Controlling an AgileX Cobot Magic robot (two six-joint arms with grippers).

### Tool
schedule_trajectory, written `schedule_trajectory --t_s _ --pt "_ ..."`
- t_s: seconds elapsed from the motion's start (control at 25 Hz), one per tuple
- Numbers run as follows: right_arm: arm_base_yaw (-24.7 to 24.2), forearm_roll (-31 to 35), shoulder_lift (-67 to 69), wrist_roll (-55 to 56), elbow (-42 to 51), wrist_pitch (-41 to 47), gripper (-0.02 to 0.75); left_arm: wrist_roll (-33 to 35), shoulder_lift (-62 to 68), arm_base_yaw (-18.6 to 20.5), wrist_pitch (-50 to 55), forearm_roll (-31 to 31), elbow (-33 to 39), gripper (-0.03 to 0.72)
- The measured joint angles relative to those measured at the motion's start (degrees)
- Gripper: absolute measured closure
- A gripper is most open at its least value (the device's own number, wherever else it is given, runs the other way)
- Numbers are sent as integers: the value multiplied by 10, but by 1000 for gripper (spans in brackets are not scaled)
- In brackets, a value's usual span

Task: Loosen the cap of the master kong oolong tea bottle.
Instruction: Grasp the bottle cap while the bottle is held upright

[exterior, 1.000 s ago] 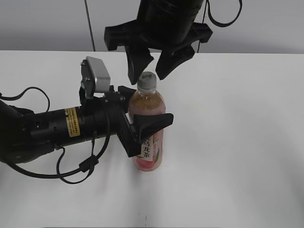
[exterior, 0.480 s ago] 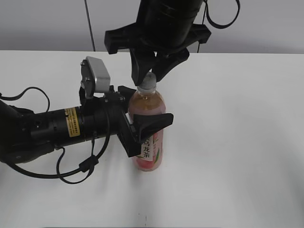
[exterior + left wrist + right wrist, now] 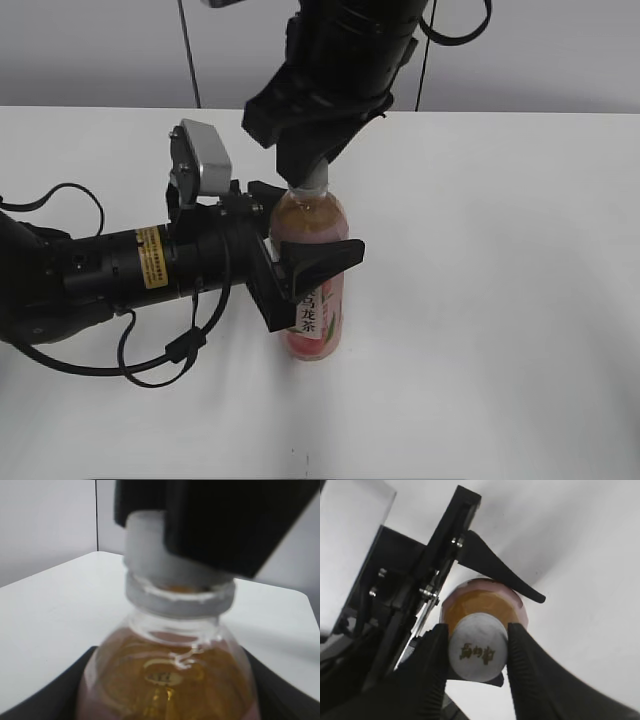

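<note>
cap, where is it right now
On top of the bottle near the table's middle, the cap sits clamped in the right tool.

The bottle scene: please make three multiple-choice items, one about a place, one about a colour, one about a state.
1. Where does the left gripper hold the bottle?
A. at the cap
B. around the body
C. under the base

2. What colour is the cap?
A. white
B. red
C. green

3. What is the state of the right gripper?
A. open, far above the bottle
B. shut on the cap
C. lying on the table

Answers:
1. B, as the exterior view shows its black fingers on both sides of the body.
2. A, as the right wrist view shows a white top with a dark logo.
3. B, as both fingers press the sides of the cap there.
</note>
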Motion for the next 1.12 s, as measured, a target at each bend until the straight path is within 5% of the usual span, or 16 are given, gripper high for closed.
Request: schedule_trajectory --t_s 0.56,1.12 --pt "0 4 0 -531 0 0 464 2 0 0 0 2 0 231" --pt "0 7 0 -950 0 3 464 2 0 0 0 2 0 231"
